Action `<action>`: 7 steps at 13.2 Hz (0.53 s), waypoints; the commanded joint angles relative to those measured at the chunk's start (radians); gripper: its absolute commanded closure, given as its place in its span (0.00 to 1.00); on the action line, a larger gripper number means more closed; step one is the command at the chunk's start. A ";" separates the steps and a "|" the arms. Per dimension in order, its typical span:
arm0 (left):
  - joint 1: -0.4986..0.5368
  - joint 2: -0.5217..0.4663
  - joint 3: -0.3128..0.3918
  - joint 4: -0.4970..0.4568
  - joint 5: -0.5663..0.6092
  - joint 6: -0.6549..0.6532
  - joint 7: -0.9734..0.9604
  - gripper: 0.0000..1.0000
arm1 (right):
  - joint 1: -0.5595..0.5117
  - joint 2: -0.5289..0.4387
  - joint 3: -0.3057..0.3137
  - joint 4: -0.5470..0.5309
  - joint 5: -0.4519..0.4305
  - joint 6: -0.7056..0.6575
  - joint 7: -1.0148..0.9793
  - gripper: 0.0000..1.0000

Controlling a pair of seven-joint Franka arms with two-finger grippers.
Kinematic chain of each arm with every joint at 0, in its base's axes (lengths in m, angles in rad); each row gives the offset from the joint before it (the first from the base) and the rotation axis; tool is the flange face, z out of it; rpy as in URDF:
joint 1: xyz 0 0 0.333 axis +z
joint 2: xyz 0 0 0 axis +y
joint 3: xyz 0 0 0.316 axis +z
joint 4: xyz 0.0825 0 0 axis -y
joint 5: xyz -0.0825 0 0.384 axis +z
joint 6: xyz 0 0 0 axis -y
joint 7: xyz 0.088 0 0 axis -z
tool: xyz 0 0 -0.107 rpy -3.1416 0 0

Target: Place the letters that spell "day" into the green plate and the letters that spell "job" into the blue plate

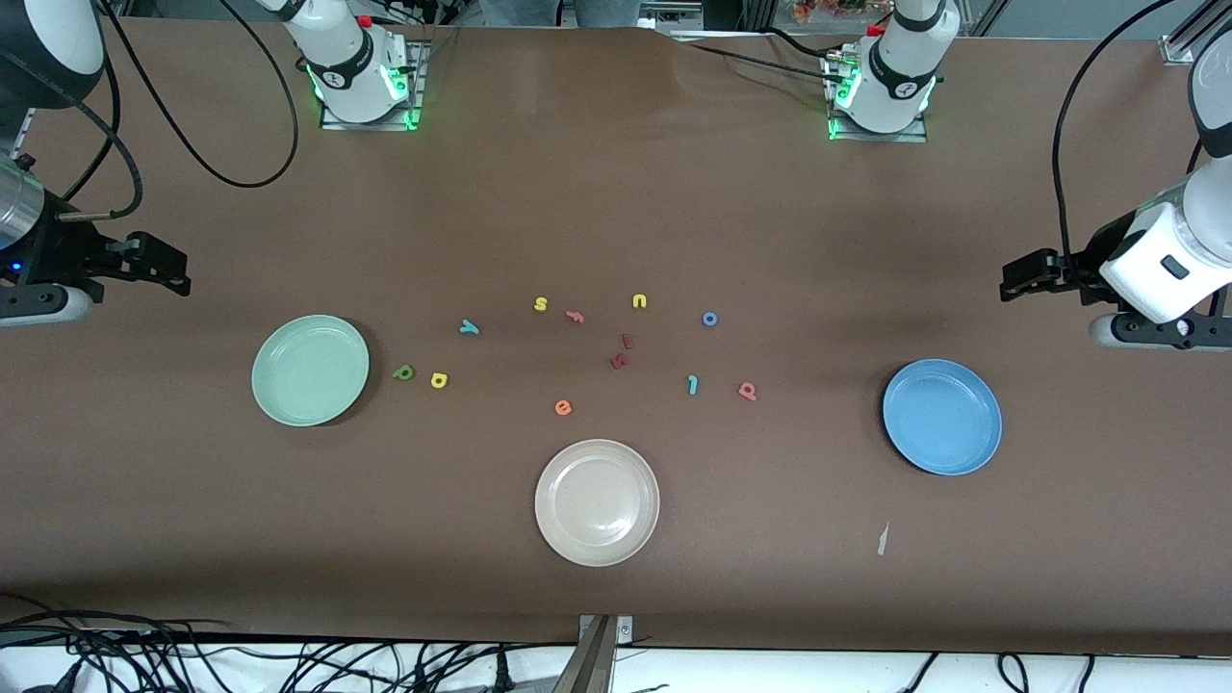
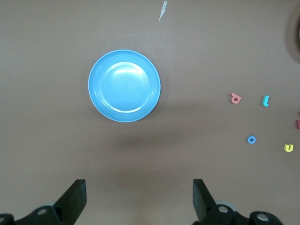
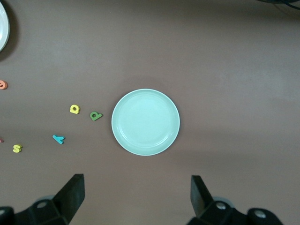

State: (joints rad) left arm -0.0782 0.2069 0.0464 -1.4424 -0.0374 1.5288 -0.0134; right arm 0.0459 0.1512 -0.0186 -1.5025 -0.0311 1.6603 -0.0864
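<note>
Over the table's two ends, both arms are waiting with nothing in their fingers. The left gripper is hanging with its jaws spread wide over bare table at the left arm's end, touching nothing; the blue plate is lying on the table near it, closer to the front camera. The right gripper is likewise standing fully open and empty over the right arm's end, with the green plate resting on the table near it, also closer to the front camera.

Between the plates the foam letters are lying scattered. The dark green d is sitting just beside the green plate, the yellow a just beside the d, and the light teal y a little farther from the camera. Toward the blue plate, the pinkish-red b and the teal j are lying near each other, with the blue o farther from the camera. All six are lying well apart from both grippers, and neither plate is holding anything.
</note>
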 commanded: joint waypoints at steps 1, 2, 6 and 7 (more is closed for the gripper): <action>0.003 0.005 0.001 0.011 -0.016 -0.006 0.016 0.00 | 0.000 -0.004 0.000 0.002 0.019 0.004 -0.001 0.00; 0.003 0.005 0.001 0.010 -0.016 -0.006 0.016 0.00 | 0.000 -0.004 0.000 0.002 0.019 0.004 -0.006 0.00; 0.000 0.005 -0.003 0.011 -0.015 -0.006 0.013 0.00 | 0.000 -0.004 0.000 0.002 0.019 0.002 -0.007 0.00; 0.000 0.005 -0.003 0.011 -0.015 -0.006 0.013 0.00 | 0.000 -0.004 -0.001 0.002 0.019 0.002 -0.007 0.00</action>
State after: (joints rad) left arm -0.0790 0.2075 0.0446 -1.4424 -0.0374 1.5287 -0.0134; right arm 0.0459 0.1513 -0.0185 -1.5025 -0.0311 1.6614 -0.0864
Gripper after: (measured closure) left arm 0.000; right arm 0.000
